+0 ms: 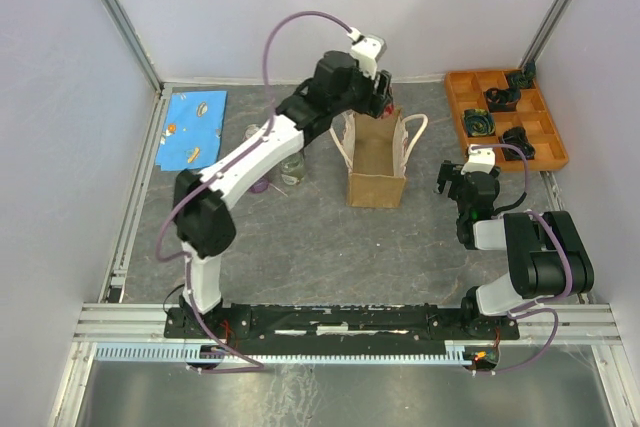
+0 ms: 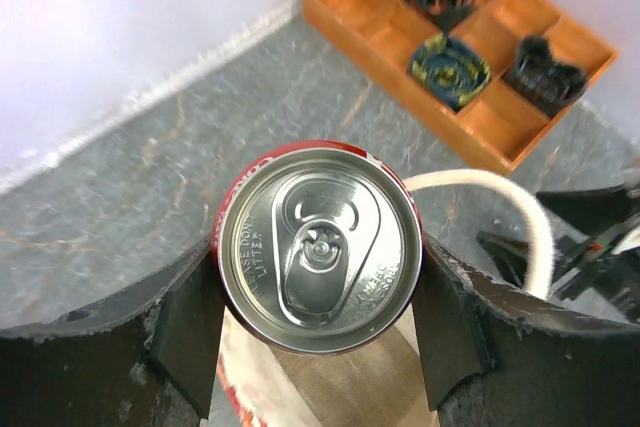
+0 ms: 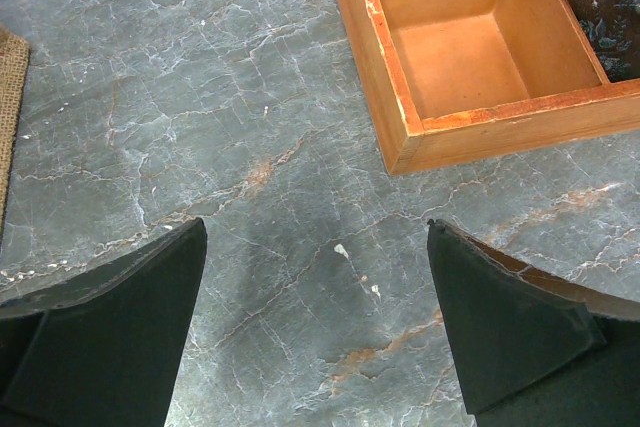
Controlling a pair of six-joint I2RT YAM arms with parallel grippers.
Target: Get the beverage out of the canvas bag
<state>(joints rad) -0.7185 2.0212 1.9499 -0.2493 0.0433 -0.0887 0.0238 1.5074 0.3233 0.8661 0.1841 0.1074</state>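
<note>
Nearest the left wrist lens, the left gripper (image 2: 318,327) is clamped on the red aluminium beverage can with a silver pull-tab lid (image 2: 318,247), one black finger pad (image 2: 185,332) on each side of its wall. The can hangs over the open mouth of the tan-brown boxy canvas bag (image 1: 376,162), at frame centre in the overhead view. Whether its base has cleared the rim cannot be determined.

Hazards, as judged:
1. Bag drag. If the can base catches the fabric, the light bag may lift or tip on the grey marbled table (image 1: 300,237).
2. Tray contact. A wide swing toward the upper right could strike the orange compartment tray (image 1: 452,112).
3. Handle snag. The cream-white looped handle (image 2: 500,202) lies just beside the pad at frame right and could hook it.
4. Slip. The can wall is smooth and curved, so a jerk may loosen the hold.

View differences: the overhead view shows the whole bag but hides the can under the wrist. The right wrist view shows the right gripper (image 3: 315,247) spread wide, holding nothing, over bare table near the tray.
</note>
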